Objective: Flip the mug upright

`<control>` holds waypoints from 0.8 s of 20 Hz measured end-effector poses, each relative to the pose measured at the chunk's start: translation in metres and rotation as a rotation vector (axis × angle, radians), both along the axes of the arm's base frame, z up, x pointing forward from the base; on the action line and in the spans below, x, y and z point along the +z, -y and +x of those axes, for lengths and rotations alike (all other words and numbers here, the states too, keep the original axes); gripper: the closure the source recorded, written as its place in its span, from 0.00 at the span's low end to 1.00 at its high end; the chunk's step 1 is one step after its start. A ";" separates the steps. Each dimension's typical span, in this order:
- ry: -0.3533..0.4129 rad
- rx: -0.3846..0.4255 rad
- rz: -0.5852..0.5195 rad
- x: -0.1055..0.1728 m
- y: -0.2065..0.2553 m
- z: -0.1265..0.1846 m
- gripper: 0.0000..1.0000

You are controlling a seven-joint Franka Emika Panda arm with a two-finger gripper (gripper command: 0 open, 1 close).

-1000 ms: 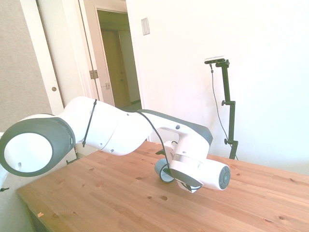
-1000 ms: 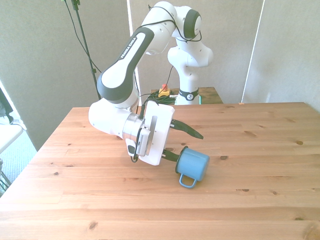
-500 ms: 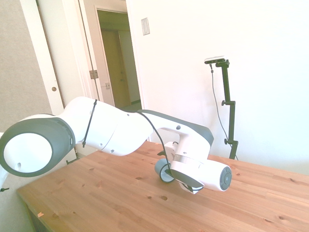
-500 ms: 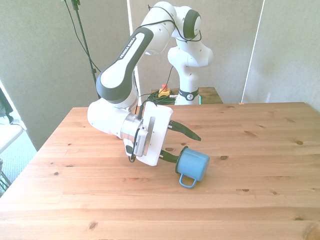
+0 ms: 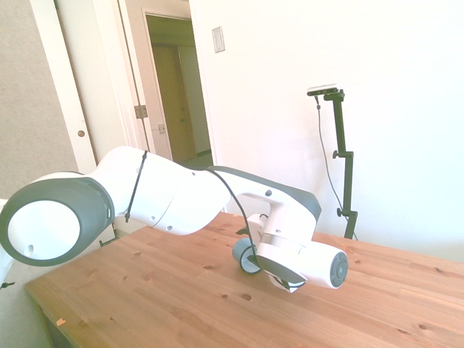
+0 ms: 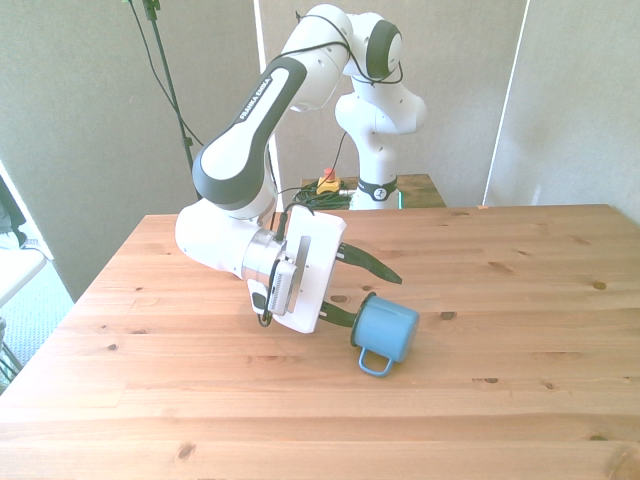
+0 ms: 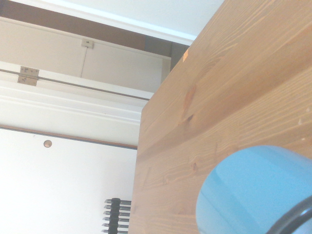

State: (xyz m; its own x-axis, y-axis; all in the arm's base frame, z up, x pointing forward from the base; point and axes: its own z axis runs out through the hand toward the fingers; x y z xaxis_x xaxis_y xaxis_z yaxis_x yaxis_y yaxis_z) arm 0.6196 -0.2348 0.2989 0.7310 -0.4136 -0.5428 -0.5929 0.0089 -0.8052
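So at this point the mug [image 6: 386,332] was lying tipped over on the table [image 6: 520,300], a bit right of the middle of the front view, with its loop handle pointing down toward the bottom of the frame and its mouth turned toward the arm. Our gripper [image 6: 367,293] was lying nearly flat just left of it, fingers spread apart and holding nothing: one dark finger [image 6: 375,263] stuck out above the mug, and the other reached low to the rim, though we couldn't tell if it actually touched. In the side view the mug [image 5: 244,257] was mostly hidden behind the wrist near the frame's center, and the wrist camera only caught a blurry blue curve of the mug [image 7: 253,190] in its lower right corner. Our take on doing this step well: get the lower finger properly inside the mouth and the upper one on the outside wall, clamp on the rim away from the handle, and only then roll the wrist. Closing too early would probably just push the thing along the wood, since it looked light and free to roll.
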 end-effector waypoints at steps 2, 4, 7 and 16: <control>0.000 -0.001 0.000 0.000 0.001 0.000 1.00; 0.001 -0.002 -0.001 0.001 0.002 0.000 1.00; 0.002 -0.004 -0.002 0.001 0.003 -0.001 1.00; -0.011 -0.007 -0.006 -0.008 0.010 0.008 1.00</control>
State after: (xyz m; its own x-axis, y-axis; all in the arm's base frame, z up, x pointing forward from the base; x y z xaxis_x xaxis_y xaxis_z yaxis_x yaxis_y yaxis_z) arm 0.6273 -0.2451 0.2910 0.7221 -0.4222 -0.5480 -0.6015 0.0080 -0.7988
